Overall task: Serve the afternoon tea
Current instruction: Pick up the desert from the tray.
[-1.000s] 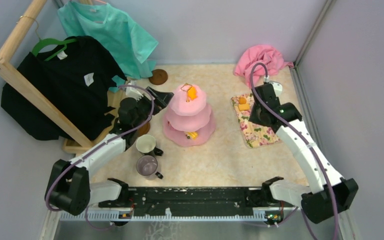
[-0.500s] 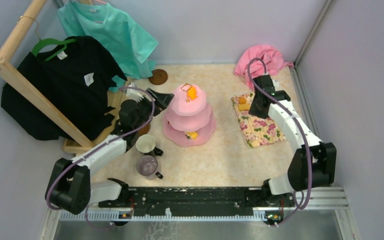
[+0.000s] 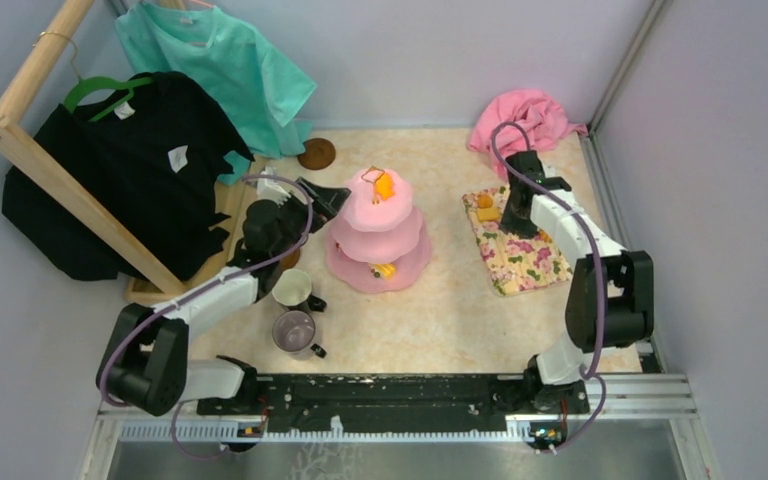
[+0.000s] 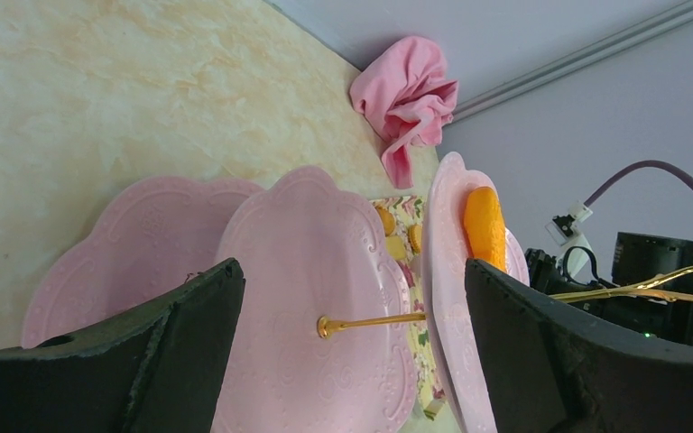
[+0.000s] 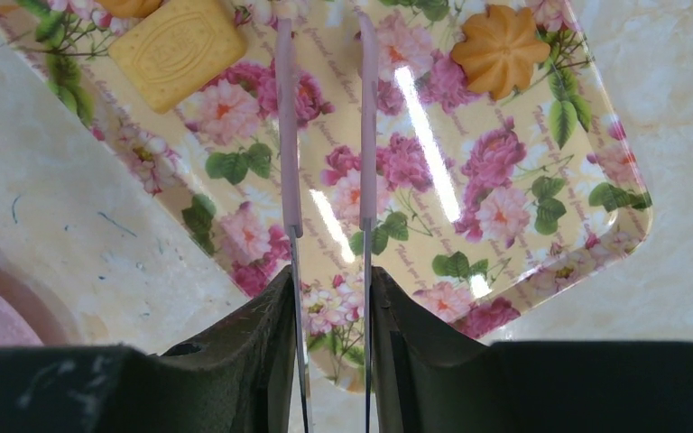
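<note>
The pink three-tier cake stand (image 3: 377, 232) stands mid-table with an orange snack (image 3: 385, 186) on its top tier and a yellow one (image 3: 384, 270) on the bottom tier. My left gripper (image 3: 310, 195) is open just left of it; in the left wrist view the stand (image 4: 316, 271) and orange snack (image 4: 485, 225) show between its fingers (image 4: 189, 316). My right gripper (image 5: 329, 275) is shut on pink-armed tongs (image 5: 286, 135) that point over the floral tray (image 5: 523, 180), between a yellow biscuit (image 5: 178, 41) and an orange cookie (image 5: 500, 50). A white mug (image 3: 292, 288) and a grey-purple mug (image 3: 295, 330) stand front left.
A brown saucer (image 3: 316, 153) lies at the back. A pink cloth (image 3: 523, 115) is bunched in the far right corner. A wooden clothes rack (image 3: 60, 170) with black and teal shirts fills the left side. The floral tray (image 3: 520, 262) lies right of the stand.
The right arm has folded in, its elbow swinging toward the tray, and the gripper with the tongs has shifted slightly toward the tray's far end. The left arm has barely moved.
</note>
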Tool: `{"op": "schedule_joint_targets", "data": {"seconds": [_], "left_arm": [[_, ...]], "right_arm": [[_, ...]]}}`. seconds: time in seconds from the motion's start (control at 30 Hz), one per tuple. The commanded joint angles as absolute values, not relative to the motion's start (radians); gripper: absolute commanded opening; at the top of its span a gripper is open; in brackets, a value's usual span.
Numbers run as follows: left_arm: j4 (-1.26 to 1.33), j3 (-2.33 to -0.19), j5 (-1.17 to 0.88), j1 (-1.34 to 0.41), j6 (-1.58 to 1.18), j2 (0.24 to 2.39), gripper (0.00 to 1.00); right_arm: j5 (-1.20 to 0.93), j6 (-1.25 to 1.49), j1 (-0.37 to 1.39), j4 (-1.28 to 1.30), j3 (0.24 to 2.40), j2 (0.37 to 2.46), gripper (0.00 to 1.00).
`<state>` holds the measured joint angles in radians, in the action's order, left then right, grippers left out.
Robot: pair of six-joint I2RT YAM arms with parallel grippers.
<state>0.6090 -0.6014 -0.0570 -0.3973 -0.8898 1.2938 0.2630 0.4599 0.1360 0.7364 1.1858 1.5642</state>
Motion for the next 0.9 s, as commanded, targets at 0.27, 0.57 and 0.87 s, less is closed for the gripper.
{"op": "schedule_joint_targets", "data": {"seconds": [0.27, 0.57, 0.87], "left_arm": [[0.68, -0.618, -0.081, -0.401, -0.911, 1.337, 0.96], [0.691, -0.615, -0.086, -0.402, -0.914, 1.355, 0.96], [0.703, -0.625, -0.083, -0.401, -0.912, 1.387, 0.96]], "right_arm": [[0.288, 0.448, 0.1, 0.675, 1.234, 1.681, 0.34], [0.293, 0.445, 0.093, 0.671, 1.267, 1.728, 0.35], [0.288, 0.445, 0.072, 0.667, 1.313, 1.796, 0.36]]}}
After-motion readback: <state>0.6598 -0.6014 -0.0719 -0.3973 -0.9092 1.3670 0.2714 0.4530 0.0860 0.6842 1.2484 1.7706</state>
